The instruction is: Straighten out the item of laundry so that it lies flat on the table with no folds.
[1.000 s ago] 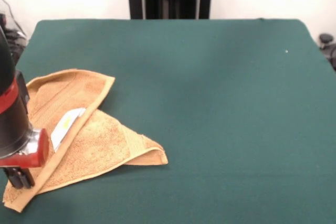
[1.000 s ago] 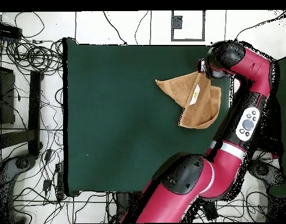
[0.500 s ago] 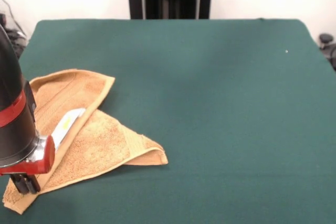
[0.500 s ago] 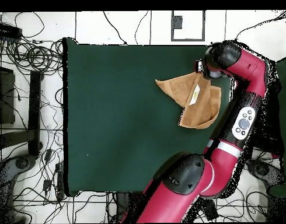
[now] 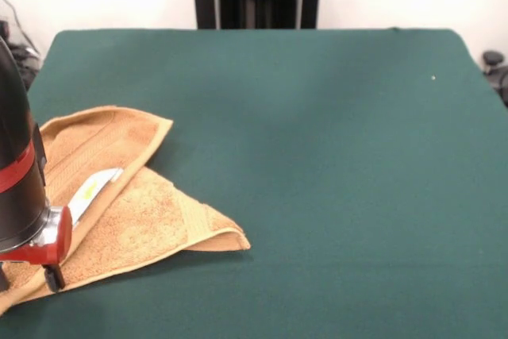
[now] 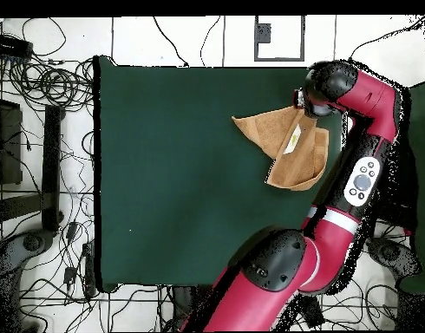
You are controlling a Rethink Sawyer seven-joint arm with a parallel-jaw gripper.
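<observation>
Towel: tan terry towel (image 5: 119,204) lies at approx 8 o'clock of the front view, close to the tabletop's corner there; overhead it sits at approx 2 o'clock.
Lie: folded, not flat. One flap crosses over another, a pointed corner sticks out toward 4 o'clock, and the white-yellow tag (image 5: 91,188) peeks from the fold line.
Gripper: gripper (image 5: 36,275) is down at the towel's 8 o'clock corner, touching or right on the cloth. It's apart, not clamped on the corner.
Progress: early, by my read. No fold is undone yet; the whole towel needs spreading to a single layer, w/ border bands out at the edges.
Edges: towel's 9 o'clock side is near the tabletop (image 5: 317,156) edge, so little room that way; pulling outward risks dragging cloth off.
Open room: wide bare green felt from 12 to 4 o'clock of the towel, nothing else on it. Best space for unfolding is toward centre.
</observation>
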